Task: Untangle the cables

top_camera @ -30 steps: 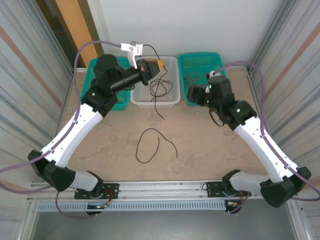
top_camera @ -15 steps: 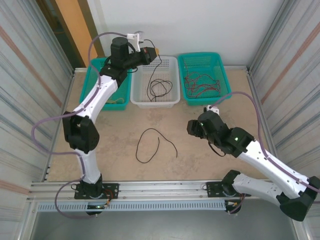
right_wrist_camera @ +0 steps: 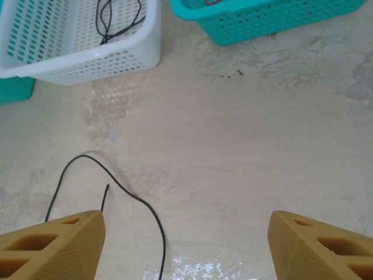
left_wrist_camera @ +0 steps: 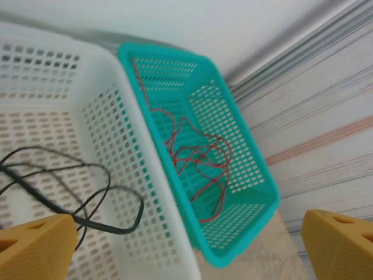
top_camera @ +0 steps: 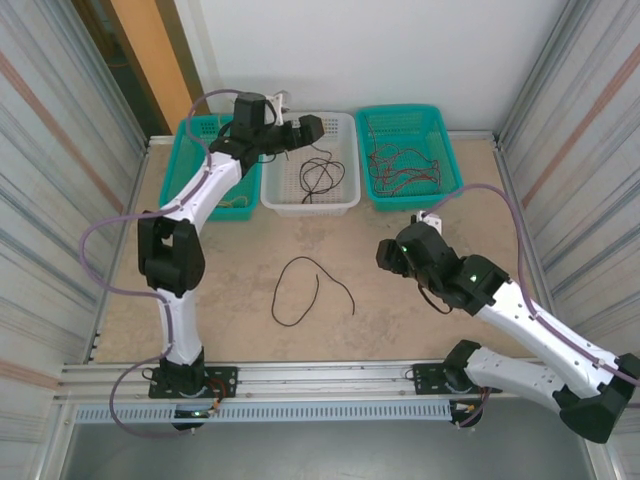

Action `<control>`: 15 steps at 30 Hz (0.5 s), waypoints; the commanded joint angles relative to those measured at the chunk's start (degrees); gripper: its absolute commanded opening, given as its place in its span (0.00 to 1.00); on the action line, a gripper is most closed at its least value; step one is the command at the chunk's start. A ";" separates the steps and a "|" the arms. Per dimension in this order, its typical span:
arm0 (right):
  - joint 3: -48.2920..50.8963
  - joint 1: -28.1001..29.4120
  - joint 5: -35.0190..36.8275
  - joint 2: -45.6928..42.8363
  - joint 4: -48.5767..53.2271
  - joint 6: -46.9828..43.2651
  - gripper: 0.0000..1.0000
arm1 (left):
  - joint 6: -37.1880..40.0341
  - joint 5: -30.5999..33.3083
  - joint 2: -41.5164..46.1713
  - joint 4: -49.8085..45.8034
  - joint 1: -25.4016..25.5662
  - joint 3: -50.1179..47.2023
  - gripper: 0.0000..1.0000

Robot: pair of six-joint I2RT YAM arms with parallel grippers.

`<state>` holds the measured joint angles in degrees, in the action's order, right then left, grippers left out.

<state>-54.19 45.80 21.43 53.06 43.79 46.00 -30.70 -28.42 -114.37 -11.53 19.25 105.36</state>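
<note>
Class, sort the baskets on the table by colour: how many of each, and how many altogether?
Teal baskets: 2, one on the left and one on the right
White basket: 1, in the middle
Total: 3

Illumination is bright, even and diffuse; shadows are faint. The overhead view is sharp; the left wrist view is slightly soft.
</note>
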 commanded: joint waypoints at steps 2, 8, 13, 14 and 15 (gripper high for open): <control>-2.91 0.35 -0.88 2.59 -1.20 -0.97 0.72 | 6.30 5.78 5.26 -8.49 1.39 1.02 0.99; -4.53 0.87 -1.47 5.55 -3.01 -1.53 0.71 | 21.12 15.89 -11.55 -48.23 5.28 29.10 0.99; -3.24 0.82 -1.79 5.19 -4.05 -1.87 0.72 | 22.14 28.44 -2.03 -40.59 8.46 14.93 0.99; -3.51 0.78 -1.82 5.39 -3.49 -2.02 0.72 | 22.19 29.90 -0.06 -38.70 9.06 12.60 0.99; -3.85 0.79 -1.96 5.39 -2.78 -2.18 0.72 | 22.33 30.11 1.41 -37.38 9.51 11.12 0.99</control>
<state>-57.19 46.28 19.62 58.59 40.62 45.45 -11.73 -6.04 -119.24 -48.18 27.99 119.81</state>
